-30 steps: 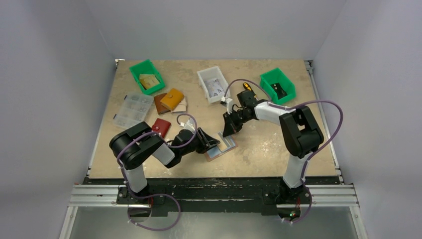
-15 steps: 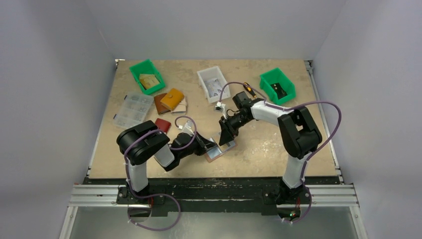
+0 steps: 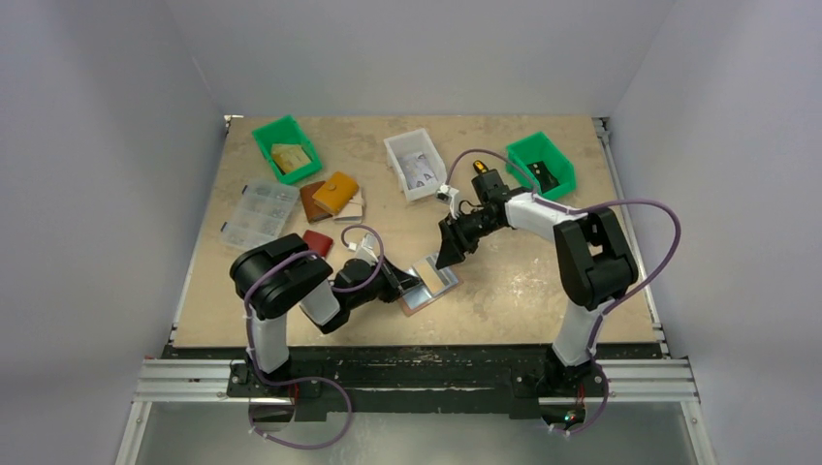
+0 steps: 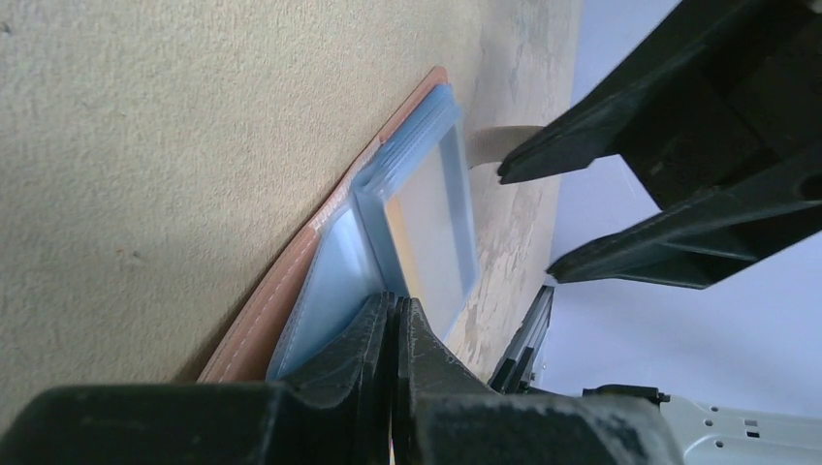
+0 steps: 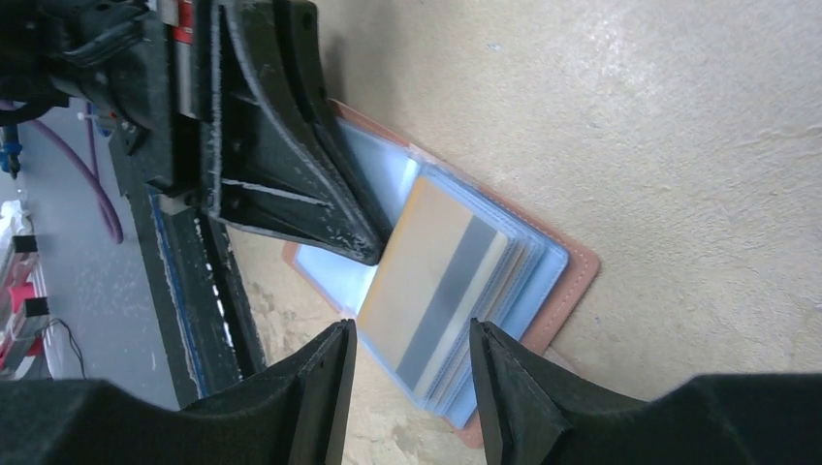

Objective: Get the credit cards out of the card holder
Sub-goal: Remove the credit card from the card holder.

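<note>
The left pincer point(image 4: 395, 308) has just closed right up, its tips down on a clear sleeve of the card holder point(image 5: 578, 263); I cannot tell whether it nips the plastic. The right pincer point(image 5: 412, 334) has parted and drawn back a little, empty. So the holder looks pinned, but the credit cards point(image 5: 436, 281) remain in their sleeves, a tan-gold one on top. The holder lies open near the middle of the bench's near edge. The left arm reaches low along the bench. The right arm hooks in from the right, its pincer tilted down over the cards.
</note>
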